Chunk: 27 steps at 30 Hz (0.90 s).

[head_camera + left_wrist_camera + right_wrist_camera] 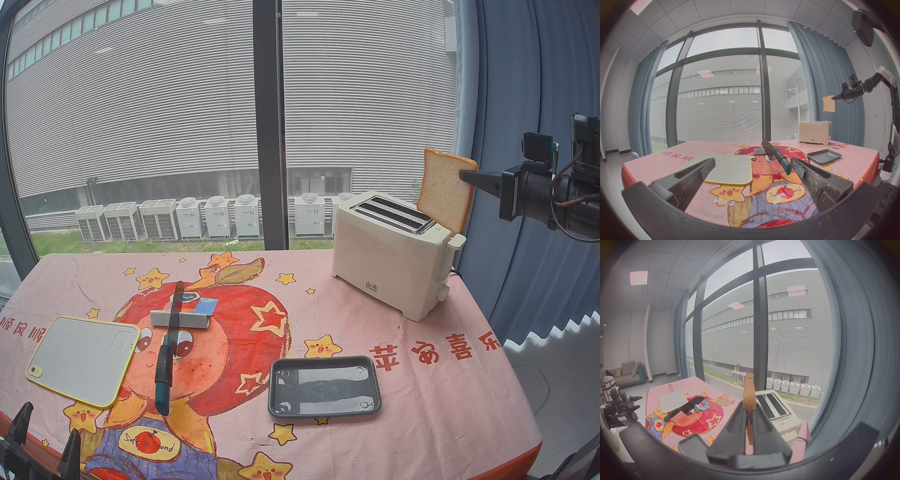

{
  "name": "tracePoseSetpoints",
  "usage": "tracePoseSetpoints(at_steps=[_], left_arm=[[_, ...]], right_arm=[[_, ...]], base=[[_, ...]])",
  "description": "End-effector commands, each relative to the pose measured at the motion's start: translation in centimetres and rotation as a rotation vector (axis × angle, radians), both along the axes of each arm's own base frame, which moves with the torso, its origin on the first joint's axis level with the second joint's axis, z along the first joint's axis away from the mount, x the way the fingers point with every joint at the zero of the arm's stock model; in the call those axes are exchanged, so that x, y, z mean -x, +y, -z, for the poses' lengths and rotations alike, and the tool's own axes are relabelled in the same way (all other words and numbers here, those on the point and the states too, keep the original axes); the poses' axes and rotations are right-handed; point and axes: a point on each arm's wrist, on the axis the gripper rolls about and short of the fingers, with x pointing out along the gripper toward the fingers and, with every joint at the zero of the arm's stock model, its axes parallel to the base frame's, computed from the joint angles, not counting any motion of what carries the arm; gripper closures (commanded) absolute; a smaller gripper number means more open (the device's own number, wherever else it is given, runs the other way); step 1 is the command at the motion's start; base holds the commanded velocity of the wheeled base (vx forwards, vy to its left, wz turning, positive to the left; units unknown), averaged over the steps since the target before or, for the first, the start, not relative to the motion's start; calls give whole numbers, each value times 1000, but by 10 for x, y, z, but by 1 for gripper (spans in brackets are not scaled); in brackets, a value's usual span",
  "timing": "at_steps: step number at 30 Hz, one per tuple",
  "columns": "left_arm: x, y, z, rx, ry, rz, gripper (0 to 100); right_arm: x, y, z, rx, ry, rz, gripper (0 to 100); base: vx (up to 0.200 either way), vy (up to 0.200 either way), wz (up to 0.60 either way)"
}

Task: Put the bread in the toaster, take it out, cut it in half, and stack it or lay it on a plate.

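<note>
A slice of bread (445, 189) hangs upright in the air beside and just above the right end of the cream toaster (390, 253), held edge-on by my right gripper (470, 176), which is shut on it. From the right wrist the bread (749, 394) stands between the fingers, with the toaster's two slots (771, 404) just past it. My left gripper (753, 173) is open and holds nothing, low at the table's near left corner (44, 434). A knife (167, 351) leans on a small white block. A dark tray (324, 386) lies near the front.
A white cutting board with a yellow rim (82, 358) lies at the left of the table. The pink printed cloth (450, 400) covers the table. A window and a blue curtain (519, 262) stand behind and to the right of the toaster.
</note>
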Motion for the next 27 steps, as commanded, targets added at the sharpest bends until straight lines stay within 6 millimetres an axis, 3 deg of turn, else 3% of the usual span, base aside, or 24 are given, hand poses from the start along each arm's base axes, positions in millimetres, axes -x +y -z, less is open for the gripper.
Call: tracePoseSetpoints(at_steps=[1,17,19,27], left_arm=[[-1,0,5,0,9,0,0],[-1,0,5,0,9,0,0],[-1,0,5,0,9,0,0],[-1,0,5,0,9,0,0]], right_arm=[[24,-5,-9,-16,-34,-5,100],[89,-25,15,-11,-11,-17,100],[109,-30,27,-12,-1,-27,100],[141,-37,55,-5,36,-60,100]], base=[[0,0,0],[0,0,0],[0,0,0],[0,0,0]])
